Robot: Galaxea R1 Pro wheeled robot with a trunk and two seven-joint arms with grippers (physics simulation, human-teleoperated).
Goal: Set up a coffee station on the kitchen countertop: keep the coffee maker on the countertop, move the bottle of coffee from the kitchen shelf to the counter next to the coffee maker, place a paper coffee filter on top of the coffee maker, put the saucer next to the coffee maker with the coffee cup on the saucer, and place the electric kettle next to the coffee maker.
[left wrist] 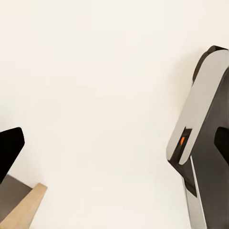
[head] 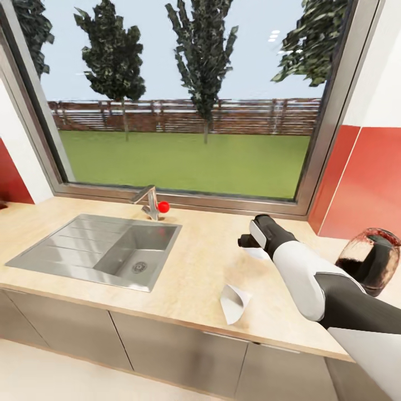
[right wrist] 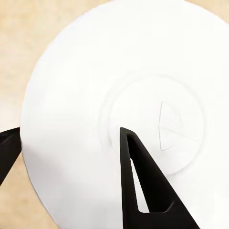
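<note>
The right gripper [right wrist: 71,157] hangs right above the saucer [right wrist: 95,86], fingers spread apart with nothing between them; one finger [right wrist: 138,181] lies over the centre ring, the other toward the rim. For a sound pick, I judge it should shift outward so the rim sits between the fingers, then close gently and lift level. Nearer the robot than the gripper, a filter [head: 234,303] stands on the counter [head: 195,273]. Beside the arm sits the coffee maker [head: 370,259]. The left gripper's [left wrist: 95,143] fingers stand wide and empty.
</note>
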